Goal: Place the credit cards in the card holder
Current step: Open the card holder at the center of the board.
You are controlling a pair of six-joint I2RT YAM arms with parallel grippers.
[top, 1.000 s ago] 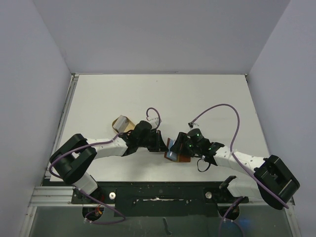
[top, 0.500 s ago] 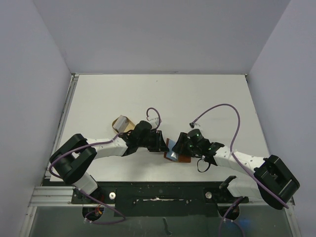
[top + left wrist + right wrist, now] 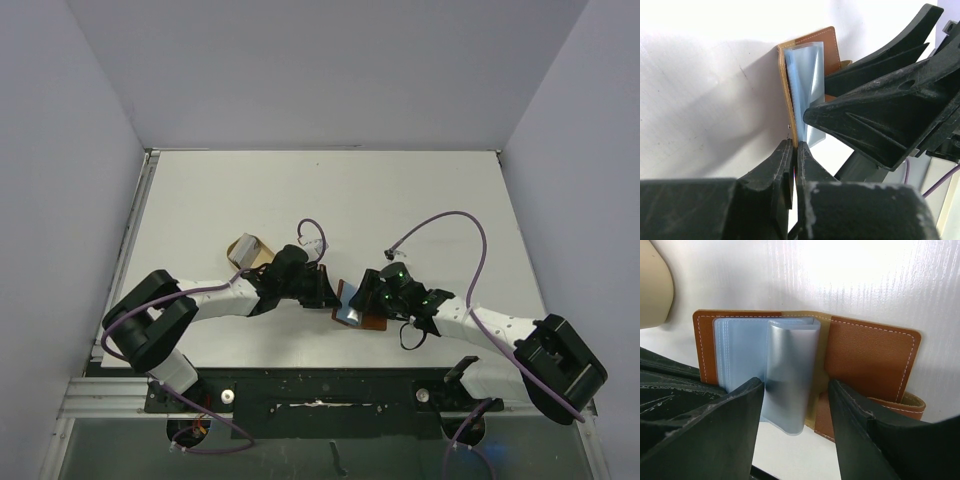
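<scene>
fingers [image 3: 772, 167] of the left gripper [image 3: 793, 150] are clenched, pad against pad with only a hairline slit between them, and their tips sit right at the near edge of the card holder [image 3: 870, 360]; whether they nip the leather there or only touch it i cannot tell

the right gripper [image 3: 795, 390] is spread wide, one dark finger [image 3: 715, 430] on each side of the pale blue clear sleeves [image 3: 740, 350] in the middle of the card holder, gripping nothing. one sleeve leaf bulges up in a curl between the two fingers, and the left-hand finger looks to be touching it

the card holder lies open and flat on the white table [image 3: 850, 280], brown leather with pale stitching, its snap tab [image 3: 907, 407] sticking out at one corner. from above it lies between the two grippers, near the table's front edge and about midway across. if a card is inside the sleeves, it cannot be made out

a tan tray [image 3: 652, 285] with a rounded end lies just beyond the card holder in the right wrist view; from above it lies behind the left arm, apart from the holder
</scene>
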